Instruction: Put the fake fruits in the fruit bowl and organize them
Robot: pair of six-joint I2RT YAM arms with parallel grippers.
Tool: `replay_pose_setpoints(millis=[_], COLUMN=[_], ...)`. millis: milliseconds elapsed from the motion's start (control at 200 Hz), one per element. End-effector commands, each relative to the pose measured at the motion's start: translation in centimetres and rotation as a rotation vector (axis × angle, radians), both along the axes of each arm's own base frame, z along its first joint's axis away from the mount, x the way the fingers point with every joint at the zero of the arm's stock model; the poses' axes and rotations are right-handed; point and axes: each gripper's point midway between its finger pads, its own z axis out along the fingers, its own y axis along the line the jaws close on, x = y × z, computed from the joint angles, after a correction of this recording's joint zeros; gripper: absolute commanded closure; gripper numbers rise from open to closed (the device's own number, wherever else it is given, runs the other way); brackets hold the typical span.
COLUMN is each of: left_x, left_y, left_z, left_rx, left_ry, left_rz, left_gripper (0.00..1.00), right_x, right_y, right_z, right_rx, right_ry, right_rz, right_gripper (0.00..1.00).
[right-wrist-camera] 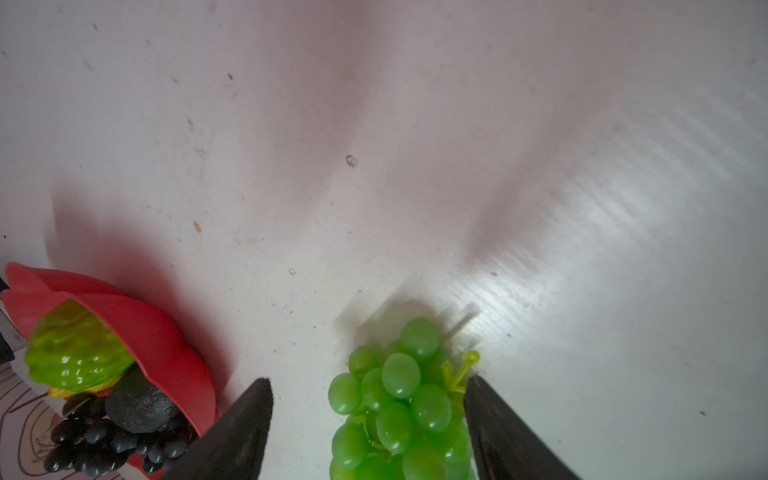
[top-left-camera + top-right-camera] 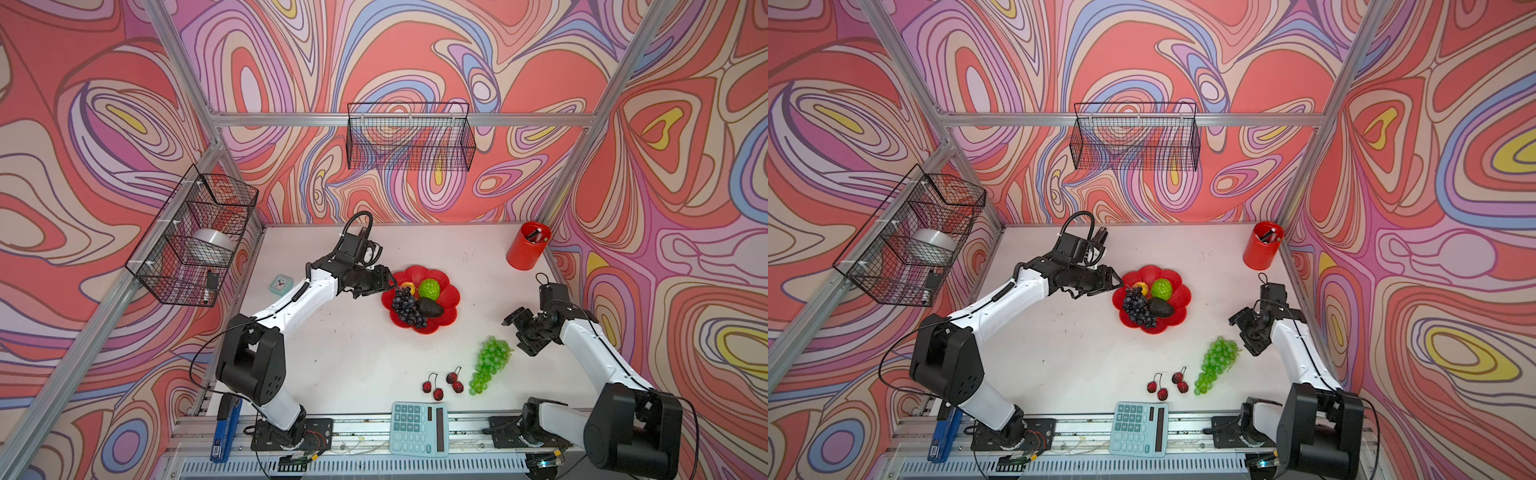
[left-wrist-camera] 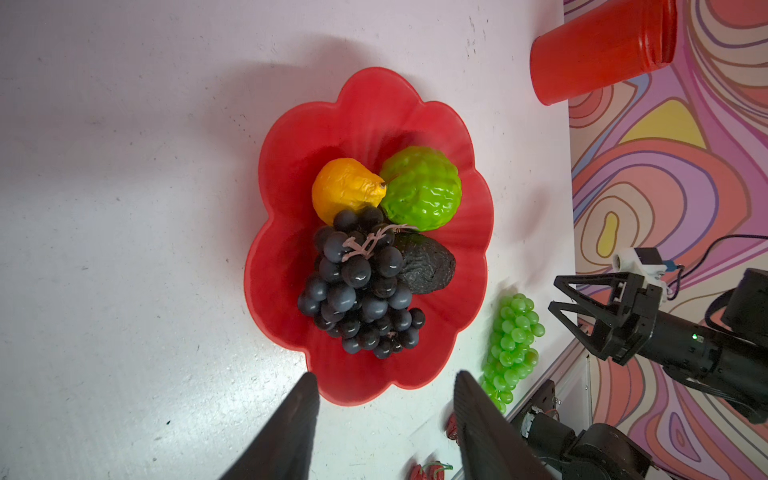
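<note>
A: Checking the shallow glossy red scalloped plastic dish (image 3: 374, 108), mid-table. Seeing what inside?
B: Logging four pieces there: dark purple plastic grape bunch (image 3: 357, 291), small yellow plastic fruit (image 3: 345, 189), bumpy lime-green plastic ball (image 3: 422, 187), dark wrinkled plastic avocado (image 3: 428, 266), crowded together
A: And outside?
B: Finding the green plastic grape bunch (image 2: 490, 365) flat on the white tabletop (image 2: 332, 353), apart from the dish, toward the right arm. Near it, two pairs of small red stemmed plastic berries (image 2: 437, 393)
A: Left gripper (image 3: 385, 376)?
B: Parted, gripping nothing, tips poised at the dish's rim by the purple bunch
A: Right gripper (image 1: 368, 380)?
B: Spread wide, empty, straddling the green bunch's stem end from above; contact unclear
</note>
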Motion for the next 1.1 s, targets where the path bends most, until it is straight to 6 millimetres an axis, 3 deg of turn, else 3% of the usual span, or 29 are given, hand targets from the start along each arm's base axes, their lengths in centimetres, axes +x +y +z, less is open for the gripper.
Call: replay_pose_setpoints(millis=[0, 185, 571, 1092], left_x=[0.2, 0.4, 0.3, 0.2], left_y=[-0.2, -0.3, 0.1, 0.2], left_z=[1.4, 1.8, 2.3, 2.9], left_rx=[-0.009, -0.017, -0.008, -0.01], left_ry=[-0.02, -0.014, -0.01, -0.021], left_rz=[-0.003, 0.006, 0.029, 0.032], left_gripper=[0.44, 0.45, 0.44, 0.44], right_x=[0.9, 0.4, 0.1, -1.7], right_y=[-0.1, 0.3, 0.7, 0.6], right_z=[0.2, -2.2, -4.3, -3.1], right_rx=[0.047, 0.123, 0.185, 0.148], right_ry=[-0.046, -0.014, 0.011, 0.066], right_rz=[-0.021, -0.061, -0.071, -0.049], right_gripper=[0.24, 0.24, 0.26, 0.28])
